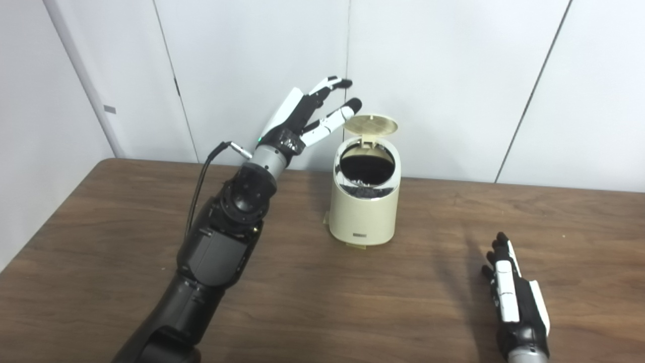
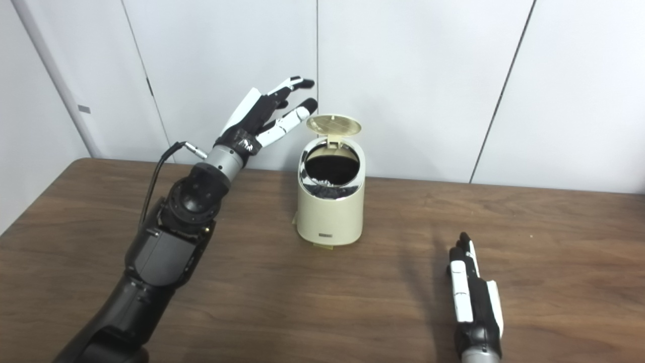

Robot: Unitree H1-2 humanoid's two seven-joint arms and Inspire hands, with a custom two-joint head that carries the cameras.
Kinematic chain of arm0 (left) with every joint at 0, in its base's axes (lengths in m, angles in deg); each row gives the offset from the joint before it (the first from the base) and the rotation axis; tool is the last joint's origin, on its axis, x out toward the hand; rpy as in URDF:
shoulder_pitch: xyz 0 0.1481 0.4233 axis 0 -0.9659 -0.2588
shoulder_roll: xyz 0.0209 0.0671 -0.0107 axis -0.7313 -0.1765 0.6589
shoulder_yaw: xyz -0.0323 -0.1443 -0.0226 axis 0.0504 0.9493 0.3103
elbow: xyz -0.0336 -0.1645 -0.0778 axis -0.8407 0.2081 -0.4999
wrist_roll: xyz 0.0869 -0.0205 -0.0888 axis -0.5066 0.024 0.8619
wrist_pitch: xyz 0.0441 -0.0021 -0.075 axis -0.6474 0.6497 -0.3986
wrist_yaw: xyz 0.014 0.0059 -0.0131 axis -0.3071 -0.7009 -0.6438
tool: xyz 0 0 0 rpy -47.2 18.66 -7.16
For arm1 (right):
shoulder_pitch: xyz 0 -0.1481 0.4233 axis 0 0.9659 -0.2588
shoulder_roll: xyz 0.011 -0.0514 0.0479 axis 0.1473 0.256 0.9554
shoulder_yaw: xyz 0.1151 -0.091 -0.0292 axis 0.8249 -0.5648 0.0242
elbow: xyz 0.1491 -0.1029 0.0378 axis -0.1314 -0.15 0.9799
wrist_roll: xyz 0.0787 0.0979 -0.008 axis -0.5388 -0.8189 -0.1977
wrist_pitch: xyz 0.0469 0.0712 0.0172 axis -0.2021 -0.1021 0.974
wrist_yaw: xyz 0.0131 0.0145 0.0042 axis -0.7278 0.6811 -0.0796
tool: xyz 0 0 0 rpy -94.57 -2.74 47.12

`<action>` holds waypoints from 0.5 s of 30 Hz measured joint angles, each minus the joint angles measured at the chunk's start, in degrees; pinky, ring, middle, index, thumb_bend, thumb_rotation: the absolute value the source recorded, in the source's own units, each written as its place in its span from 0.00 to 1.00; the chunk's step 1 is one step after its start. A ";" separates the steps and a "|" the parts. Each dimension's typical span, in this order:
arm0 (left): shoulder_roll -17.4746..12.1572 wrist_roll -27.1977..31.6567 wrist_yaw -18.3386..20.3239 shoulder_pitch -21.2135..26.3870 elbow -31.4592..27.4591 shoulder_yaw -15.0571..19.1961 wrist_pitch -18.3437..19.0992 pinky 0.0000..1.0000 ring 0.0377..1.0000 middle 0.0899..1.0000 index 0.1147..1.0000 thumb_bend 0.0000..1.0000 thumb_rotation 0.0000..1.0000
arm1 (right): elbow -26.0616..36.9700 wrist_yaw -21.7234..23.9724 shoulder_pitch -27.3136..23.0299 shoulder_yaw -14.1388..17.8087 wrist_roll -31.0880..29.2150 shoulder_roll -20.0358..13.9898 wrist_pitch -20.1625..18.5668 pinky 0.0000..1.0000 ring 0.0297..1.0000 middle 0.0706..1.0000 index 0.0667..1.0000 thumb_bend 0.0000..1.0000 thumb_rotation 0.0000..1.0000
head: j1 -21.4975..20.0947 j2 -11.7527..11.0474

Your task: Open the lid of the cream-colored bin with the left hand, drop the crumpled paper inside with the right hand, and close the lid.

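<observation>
The cream-colored bin (image 1: pixel 365 201) stands upright on the counter (image 1: pixel 322 282), toward the far edge and near the middle of its width. Its lid (image 1: pixel 370 124) is tipped up at the back, hinged on the far side, so the dark opening shows. Inside, low against the near rim, I can make out something dark and crinkled with a few light glints, possibly a plastic liner (image 2: pixel 326 183), though it is too dim to be sure.

My left hand (image 1: pixel 302 123) hangs in the air just left of the lid, raised above the bin's top, fingers spread and stretched out, holding nothing. One fingertip is close to the lid's left edge; I cannot tell whether it touches.

My right hand (image 1: pixel 514 290) hovers edge-on near the counter's near right corner, well apart from the bin, fingers straight and side by side, empty.
</observation>
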 measured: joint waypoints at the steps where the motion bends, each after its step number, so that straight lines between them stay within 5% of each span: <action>1: 0.01 -0.69 0.19 0.36 0.27 -0.39 -0.01 0.90 0.97 0.95 0.86 0.62 0.85 | 0.00 0.00 0.00 -0.24 0.09 0.02 0.00 1.00 0.99 1.00 1.00 0.57 1.00 | -0.44 0.09; 15: -3.21 -13.19 1.98 3.19 3.30 -7.76 -4.91 0.90 0.99 0.97 0.63 0.67 0.87 | -0.13 -0.79 -0.16 -1.42 1.42 1.60 -0.49 1.00 0.99 0.99 1.00 0.57 1.00 | -3.69 0.53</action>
